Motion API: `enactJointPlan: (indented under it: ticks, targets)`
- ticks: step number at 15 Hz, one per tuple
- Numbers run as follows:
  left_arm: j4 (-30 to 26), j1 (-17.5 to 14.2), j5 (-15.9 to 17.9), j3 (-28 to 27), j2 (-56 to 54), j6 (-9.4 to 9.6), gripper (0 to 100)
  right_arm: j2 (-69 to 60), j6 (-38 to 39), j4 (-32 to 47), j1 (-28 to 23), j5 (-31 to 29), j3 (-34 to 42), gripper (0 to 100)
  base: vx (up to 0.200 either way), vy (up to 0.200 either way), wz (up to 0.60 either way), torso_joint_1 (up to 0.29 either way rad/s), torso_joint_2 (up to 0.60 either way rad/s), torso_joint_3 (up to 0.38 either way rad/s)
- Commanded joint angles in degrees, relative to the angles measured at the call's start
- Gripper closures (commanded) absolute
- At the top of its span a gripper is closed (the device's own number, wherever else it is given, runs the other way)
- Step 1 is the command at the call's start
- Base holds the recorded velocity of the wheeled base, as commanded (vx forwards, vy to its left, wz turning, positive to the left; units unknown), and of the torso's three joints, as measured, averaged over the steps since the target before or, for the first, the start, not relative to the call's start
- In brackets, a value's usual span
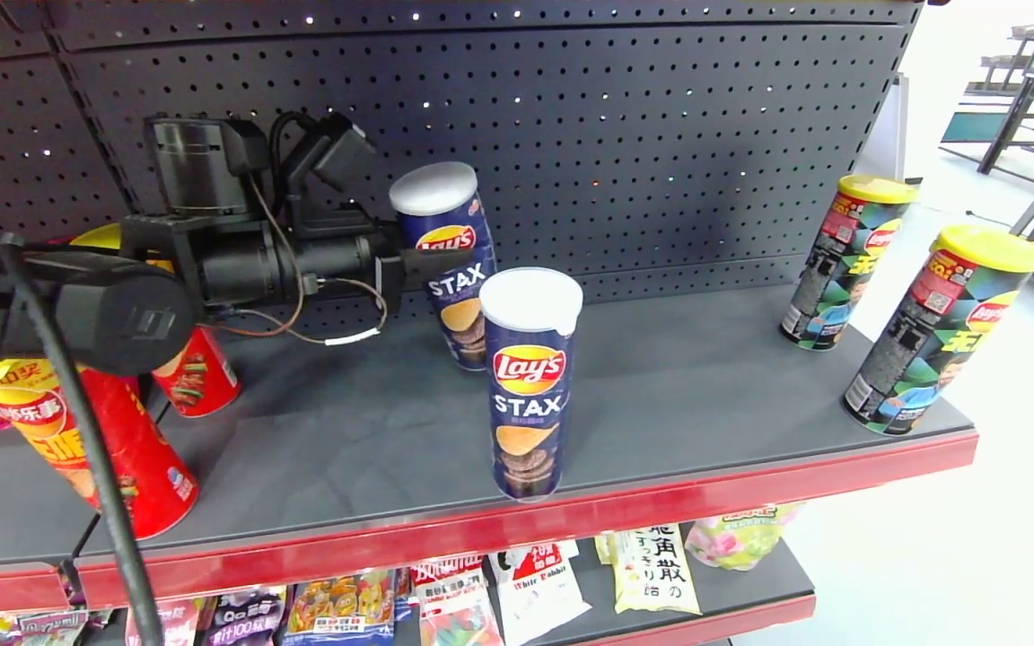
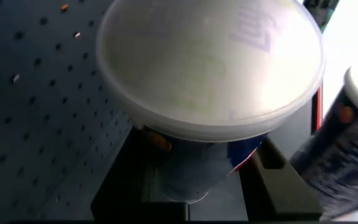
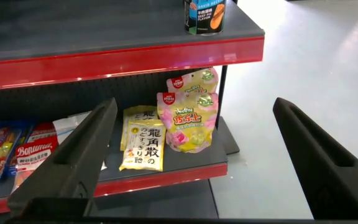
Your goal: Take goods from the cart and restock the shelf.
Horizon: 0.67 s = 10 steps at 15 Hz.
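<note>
Nearest, and lower than the front blue can, the right end effector hangs before the lower tier of snack bags. Its fingers are spread wide with nothing between them, and I judge it is parked clear while the other arm works.

The front blue can stands upright at the red lip of the shelf, long axis vertical and label facing outward, as a shopper would want it.

Just behind it and a little to its left, the held blue can is clamped at mid-body by the left end effector, which comes in level from the left. Gripping the side leaves the base free to be set down. This can's long axis leans, with the lid tipped toward the arm and the base toward the front can. Whether the base touches the shelf I cannot tell. It seems meant for a row behind the front can.

Red cans stand well to the left of the front can, and yellow-lidded cans well to its right. Farthest back is the pegboard.
</note>
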<state>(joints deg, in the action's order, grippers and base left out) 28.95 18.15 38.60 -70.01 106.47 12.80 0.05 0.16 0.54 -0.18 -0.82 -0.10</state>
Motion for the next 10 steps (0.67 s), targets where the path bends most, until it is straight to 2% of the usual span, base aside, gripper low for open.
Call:
enactJointPlan:
  ticks: [1,3,6,10]
  targets:
    - [-0.2,-0.1,0.8,-3.3,4.7,1.88,100,0.0,-0.1,0.0,0.0,0.0,0.0,0,0.0,0.0,0.0,0.0,0.0,0.0]
    - [-0.4,0.0,1.3,-5.3,6.4,1.97,100,0.0,0.0,0.0,0.0,-0.1,0.0,0,0.0,0.0,0.0,0.0,0.0,0.0]
    - [-0.5,0.5,4.3,-7.8,8.8,2.05,100,0.0,0.0,0.0,0.0,0.0,0.0,0,0.0,0.0,0.0,0.0,0.0,0.0]
    - [-2.9,0.8,4.3,-10.8,9.8,2.05,100,0.0,-0.1,0.0,0.0,0.0,0.0,0,0.0,0.0,0.0,0.0,0.0,0.0]
